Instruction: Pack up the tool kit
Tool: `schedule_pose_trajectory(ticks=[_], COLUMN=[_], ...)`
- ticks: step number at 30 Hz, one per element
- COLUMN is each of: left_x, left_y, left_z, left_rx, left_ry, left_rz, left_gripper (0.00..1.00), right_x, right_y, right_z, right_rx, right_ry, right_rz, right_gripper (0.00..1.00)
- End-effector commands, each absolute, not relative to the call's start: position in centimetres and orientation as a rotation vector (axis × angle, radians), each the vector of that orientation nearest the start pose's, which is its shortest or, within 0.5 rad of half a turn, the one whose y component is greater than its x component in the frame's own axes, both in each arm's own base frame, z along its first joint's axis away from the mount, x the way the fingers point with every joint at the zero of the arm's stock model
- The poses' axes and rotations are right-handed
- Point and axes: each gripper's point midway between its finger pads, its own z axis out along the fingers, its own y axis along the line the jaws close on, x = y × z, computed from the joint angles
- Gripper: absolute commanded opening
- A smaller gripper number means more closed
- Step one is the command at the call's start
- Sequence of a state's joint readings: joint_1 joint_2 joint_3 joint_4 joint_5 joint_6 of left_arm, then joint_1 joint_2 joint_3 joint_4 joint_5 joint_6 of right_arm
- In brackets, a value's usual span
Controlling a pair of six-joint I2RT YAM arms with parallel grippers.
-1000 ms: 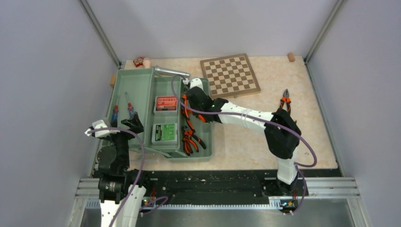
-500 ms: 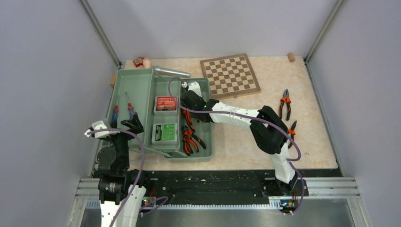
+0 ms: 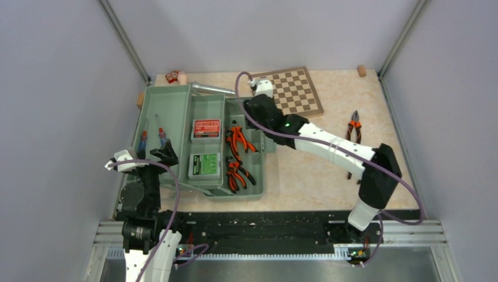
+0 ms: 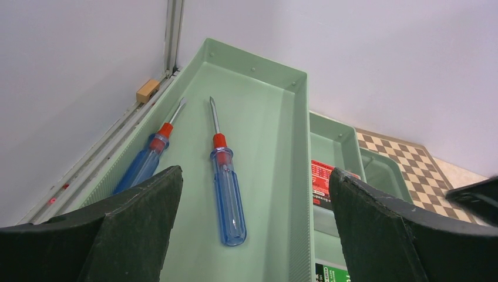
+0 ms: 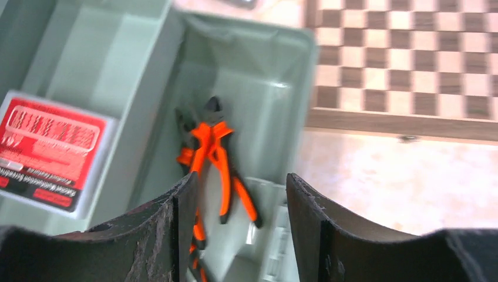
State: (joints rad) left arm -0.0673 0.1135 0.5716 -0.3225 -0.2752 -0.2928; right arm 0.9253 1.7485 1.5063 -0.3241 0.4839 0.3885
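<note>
Several pairs of orange-handled pliers (image 3: 237,140) lie in the narrow right-hand compartment of the toolbox (image 3: 173,111). The toolbox is a sage-green moulded plastic tray with smooth, rounded walls, standing open at the left of the table (image 3: 305,176), whose top is a pale, marbled beige.

The right gripper (image 5: 238,188) hangs over the far end of that compartment. Its two dark, scuffed fingers (image 5: 147,235) are partly apart with nothing between them. The pliers below it, with black steel jaws and glossy orange grips, lie untouched on the box floor.

In the middle compartment sit two flat rectangular bit cases: the red case (image 3: 206,128) farther away and the green case (image 3: 204,165) nearer the arms. The wide left compartment holds two screwdrivers (image 4: 226,182) side by side. Each has a clear blue handle, a red collar and a thin steel shaft pointing away.

The left gripper (image 4: 255,173) hovers over that compartment's near end, its matte black fingers (image 4: 135,235) spread wide and empty.

Beyond the box lies the chessboard (image 3: 286,93), a square wooden board of brown and cream squares. Two more pairs of pliers (image 3: 353,126) lie on the table well to the right, apart from the box.
</note>
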Motion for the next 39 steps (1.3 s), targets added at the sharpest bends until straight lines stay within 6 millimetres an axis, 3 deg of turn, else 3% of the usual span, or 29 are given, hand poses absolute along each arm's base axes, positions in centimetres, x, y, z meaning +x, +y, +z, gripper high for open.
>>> schedule_pose_trajectory(ticks=[1,6,11,15,17,24,32,36,39], left_x=[20.1,20.0,20.0,20.0,20.0,20.1,20.2,20.2,20.2], left_y=[2.2,2.2,2.2,2.2,2.1,2.2,2.1,2.1,2.1], left_z=[30.7,30.8,30.7,30.8,30.8,30.7,30.7,30.6,30.6], left_rx=[-0.380,-0.381,-0.380,-0.379,-0.379,-0.380,-0.378,-0.379,-0.378], left_ry=[1.354,1.354,1.353,1.353,1.353,1.357,1.360,1.362,1.361], left_rz=[-0.112,-0.110,-0.111,-0.112,-0.112,-0.110,-0.109,-0.108,-0.109], left_gripper=[0.99,0.99,0.99,0.99,0.99,0.99,0.99,0.99,0.99], right_x=[37.9,39.1,39.1,38.6,38.4,39.2,39.7,39.6,39.4], right_y=[27.2,17.6,7.9,1.4,-0.8,-4.5,-5.6,-6.1,-6.1], right_z=[24.1,22.3,18.7,15.1,13.6,9.1,4.9,3.8,3.2], right_rx=[-0.078,0.128,0.341,0.536,0.607,0.732,0.775,0.771,0.756], right_ry=[2.006,2.053,2.113,2.162,2.176,2.243,2.333,2.357,2.378], right_rz=[0.175,0.062,-0.071,-0.116,-0.132,-0.132,-0.120,-0.152,-0.158], right_gripper=[0.56,0.56,0.57,0.57,0.57,0.51,0.41,0.38,0.30])
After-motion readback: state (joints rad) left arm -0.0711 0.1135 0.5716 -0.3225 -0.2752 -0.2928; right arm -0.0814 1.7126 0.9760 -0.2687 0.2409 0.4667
